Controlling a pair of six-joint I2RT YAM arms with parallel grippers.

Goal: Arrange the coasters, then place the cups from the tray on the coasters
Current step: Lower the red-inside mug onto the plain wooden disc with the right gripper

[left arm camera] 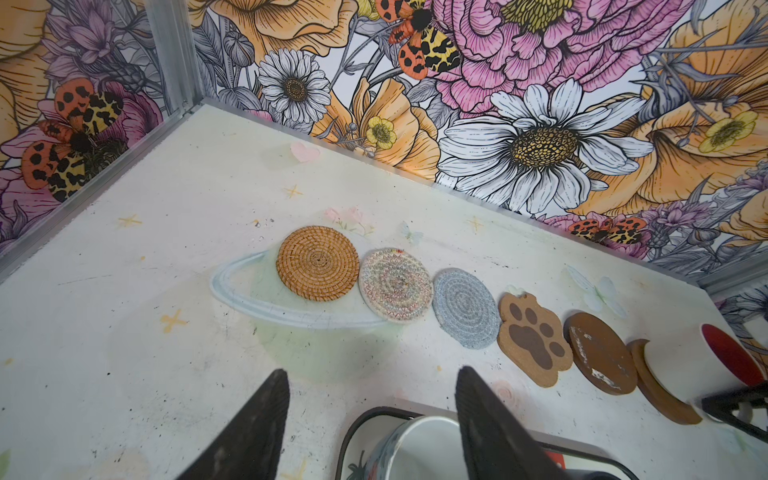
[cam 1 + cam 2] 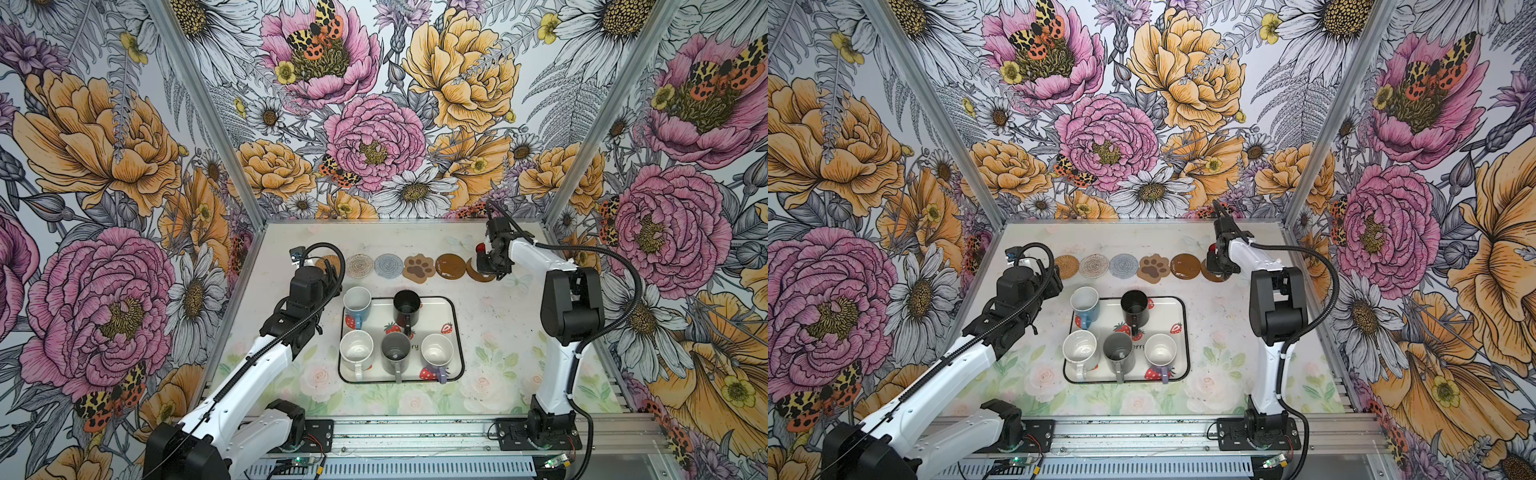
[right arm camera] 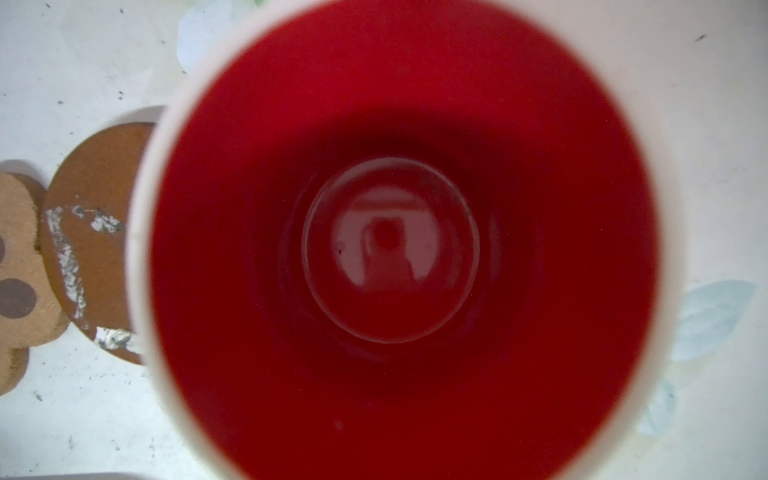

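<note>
Coasters sit in a row, so you're on cup placing; right claw is narrow, gripping the red-inside white mug over the end brown disc, touchdown unclear; left claw is wide and empty by the light blue mug; five mugs wait on the tray; next, seat it centred and let go cleanly.

We see the left arm and right arm alike in white shells, boxy black joints, a black ribbed cable alongside and a black base plate, while the left gripper shows dark fingers tapering to points.
</note>
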